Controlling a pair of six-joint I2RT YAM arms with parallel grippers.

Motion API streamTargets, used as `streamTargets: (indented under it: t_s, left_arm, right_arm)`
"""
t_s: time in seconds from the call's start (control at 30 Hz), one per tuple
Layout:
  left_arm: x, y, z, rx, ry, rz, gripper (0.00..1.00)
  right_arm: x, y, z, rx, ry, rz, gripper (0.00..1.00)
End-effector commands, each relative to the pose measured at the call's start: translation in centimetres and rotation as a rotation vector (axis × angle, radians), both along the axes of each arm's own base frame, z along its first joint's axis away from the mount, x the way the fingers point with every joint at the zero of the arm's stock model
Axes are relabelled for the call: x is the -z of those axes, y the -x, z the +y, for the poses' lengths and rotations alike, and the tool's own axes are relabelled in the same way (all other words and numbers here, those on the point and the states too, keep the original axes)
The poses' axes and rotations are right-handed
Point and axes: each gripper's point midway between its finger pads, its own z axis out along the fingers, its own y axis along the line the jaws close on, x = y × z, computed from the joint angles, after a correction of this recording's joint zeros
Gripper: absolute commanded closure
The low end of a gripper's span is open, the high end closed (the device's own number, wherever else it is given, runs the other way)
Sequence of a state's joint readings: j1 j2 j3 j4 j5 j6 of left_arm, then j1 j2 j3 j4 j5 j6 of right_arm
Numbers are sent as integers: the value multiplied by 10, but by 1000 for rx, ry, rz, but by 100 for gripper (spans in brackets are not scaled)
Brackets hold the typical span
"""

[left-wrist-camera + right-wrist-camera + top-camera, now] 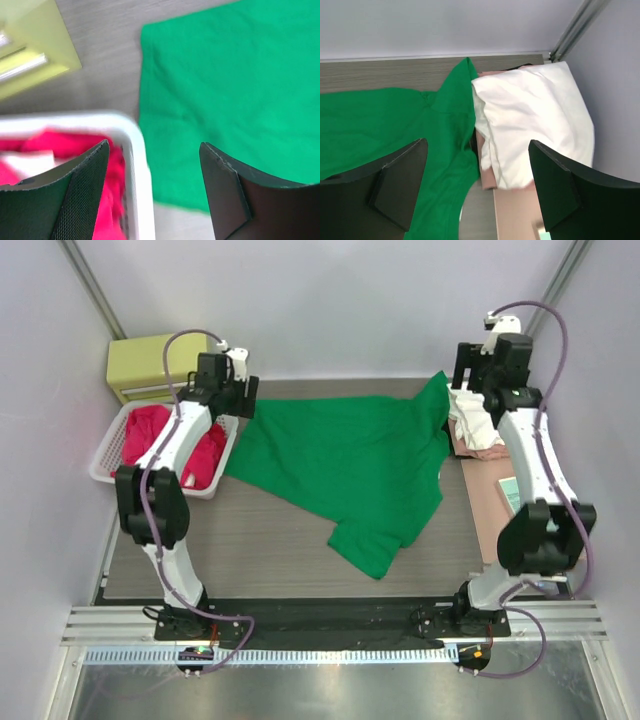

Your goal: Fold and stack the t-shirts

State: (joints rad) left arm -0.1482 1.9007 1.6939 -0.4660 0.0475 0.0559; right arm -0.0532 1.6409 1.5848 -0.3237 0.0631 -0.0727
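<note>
L gripper [154,145] & R gripper [477,141] gape wide, empty, green t-shirt [225,90] beneath both; red shirts [75,145] by L's finger blurred.

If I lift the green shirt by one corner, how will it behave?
Probably floppy: the green shirt lies flat with soft wrinkles, so it should sag from the pinch. Likely light, being thin cloth. One sleeve lies against the white shirt, so dragging may disturb it.

White basket [150,485] on table [260,545], near yellow box [140,365].
</note>
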Motion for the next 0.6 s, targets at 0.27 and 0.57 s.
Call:
streamTargets:
  t_s: [0.27, 0.57]
  left_arm:
    - [-60, 136, -38, 121, 279, 89, 23]
    - [-147, 163, 45, -134, 78, -330, 100]
  right_arm:
    - [-30, 224, 102, -514, -199, 190, 59]
    - [45, 262, 136, -685, -203, 398, 99]
